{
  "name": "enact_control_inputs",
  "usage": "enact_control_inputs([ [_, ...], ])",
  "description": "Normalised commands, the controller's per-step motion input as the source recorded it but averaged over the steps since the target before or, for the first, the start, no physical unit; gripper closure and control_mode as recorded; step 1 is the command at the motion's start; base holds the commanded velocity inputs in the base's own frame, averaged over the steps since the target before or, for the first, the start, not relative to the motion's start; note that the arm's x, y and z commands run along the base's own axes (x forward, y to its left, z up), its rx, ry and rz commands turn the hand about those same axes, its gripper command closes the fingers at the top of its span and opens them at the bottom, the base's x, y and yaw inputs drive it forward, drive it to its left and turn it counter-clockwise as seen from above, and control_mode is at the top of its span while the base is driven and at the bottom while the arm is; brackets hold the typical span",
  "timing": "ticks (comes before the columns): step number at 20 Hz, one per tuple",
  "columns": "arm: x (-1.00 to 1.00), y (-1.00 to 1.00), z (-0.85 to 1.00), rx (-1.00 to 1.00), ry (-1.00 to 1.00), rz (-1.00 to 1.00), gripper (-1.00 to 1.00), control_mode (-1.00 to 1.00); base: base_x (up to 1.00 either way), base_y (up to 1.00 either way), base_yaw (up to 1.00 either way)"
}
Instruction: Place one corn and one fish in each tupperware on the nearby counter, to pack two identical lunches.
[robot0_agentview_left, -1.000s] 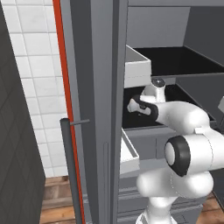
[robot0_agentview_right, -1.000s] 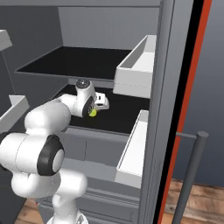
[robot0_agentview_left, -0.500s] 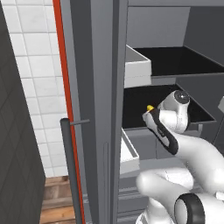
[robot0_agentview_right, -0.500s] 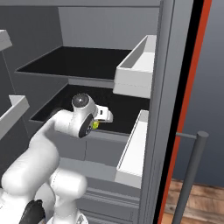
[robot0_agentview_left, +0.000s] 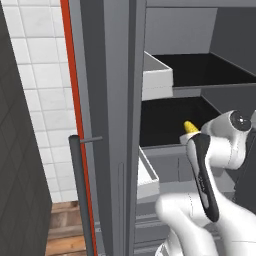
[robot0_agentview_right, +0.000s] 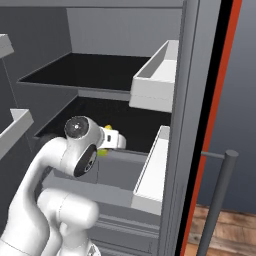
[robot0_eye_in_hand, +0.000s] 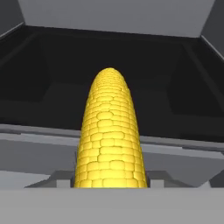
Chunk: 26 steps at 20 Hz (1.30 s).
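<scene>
A yellow corn (robot0_eye_in_hand: 109, 135) stands lengthwise in the hand view, gripped at its lower end between the two finger tips of my gripper (robot0_eye_in_hand: 109, 183). In the left base view the corn (robot0_agentview_left: 190, 126) pokes up from the gripper (robot0_agentview_left: 196, 134) at the front edge of the middle black shelf (robot0_agentview_left: 165, 120). The right base view shows the gripper (robot0_agentview_right: 107, 145) shut on the corn (robot0_agentview_right: 103, 151) just in front of that shelf (robot0_agentview_right: 130, 117). The fish, the tupperware and the counter are out of view.
I face an open grey cabinet with black shelves. White bins (robot0_agentview_left: 157, 75) (robot0_agentview_right: 155, 82) (robot0_agentview_right: 152, 172) hang at its side. The open door has a red edge and a dark bar handle (robot0_agentview_left: 82, 200) (robot0_agentview_right: 222, 200). A white tiled wall (robot0_agentview_left: 40, 100) lies left.
My gripper, with the corn in it, has drawn back from over the middle shelf to its front edge, and the arm has folded closer to the base.
</scene>
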Motion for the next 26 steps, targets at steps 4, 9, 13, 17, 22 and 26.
enact_control_inputs([
  [4,-0.80,0.00,0.57,0.00,0.00,-0.02,1.00,-1.00,0.00,0.00,0.00],
  [9,-0.64,0.01,0.62,-0.01,0.00,-0.03,1.00,-1.00,0.00,0.00,0.00],
  [13,-0.55,0.12,0.50,-0.03,0.00,-0.02,1.00,-1.00,0.00,0.00,0.00],
  [17,-0.79,0.16,0.30,-0.06,0.00,0.00,1.00,-1.00,0.00,0.00,0.00],
  [22,-0.63,0.08,0.03,-0.04,0.00,0.00,1.00,1.00,-0.19,0.00,0.00],
  [26,0.00,0.00,0.00,0.00,0.00,0.00,1.00,1.00,-1.00,-0.02,0.00],
])
